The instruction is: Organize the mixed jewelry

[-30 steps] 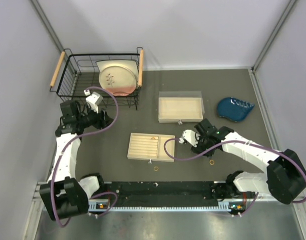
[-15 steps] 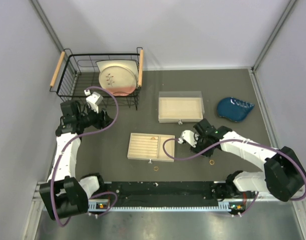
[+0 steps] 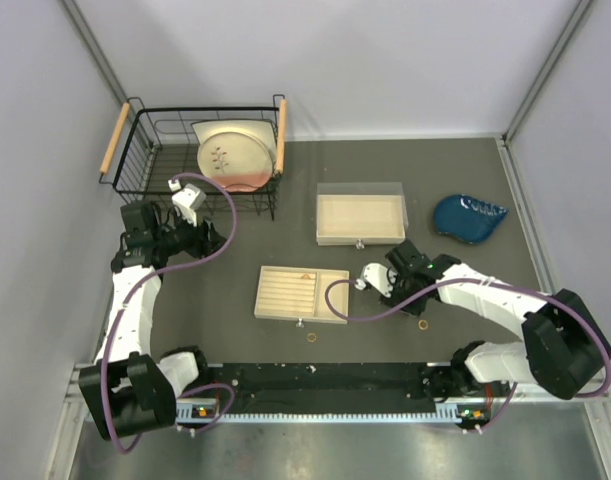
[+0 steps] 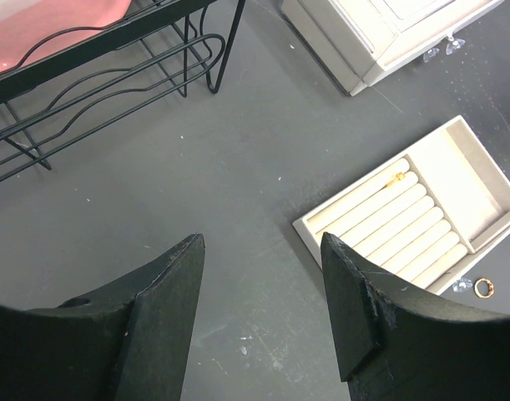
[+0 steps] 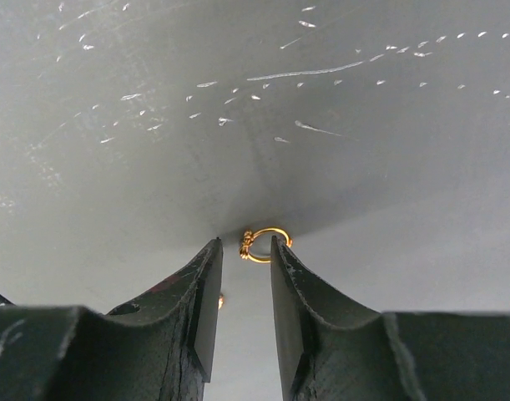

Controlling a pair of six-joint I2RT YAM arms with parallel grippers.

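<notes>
In the right wrist view a small gold ring lies on the grey table right at my fingertips, partly behind the right finger. My right gripper stands low over it with the jaws a narrow gap apart, not clamped on it. In the top view the right gripper is right of the beige ridged tray. Two more gold rings lie on the table. One gold ring sits in the tray. My left gripper is open and empty. No silver hoop shows.
A beige drawer box stands behind the tray. A blue dish is at the right. A black wire rack holding a plate is at the back left, close to my left gripper.
My right gripper has lowered slightly. The left arm has not moved.
</notes>
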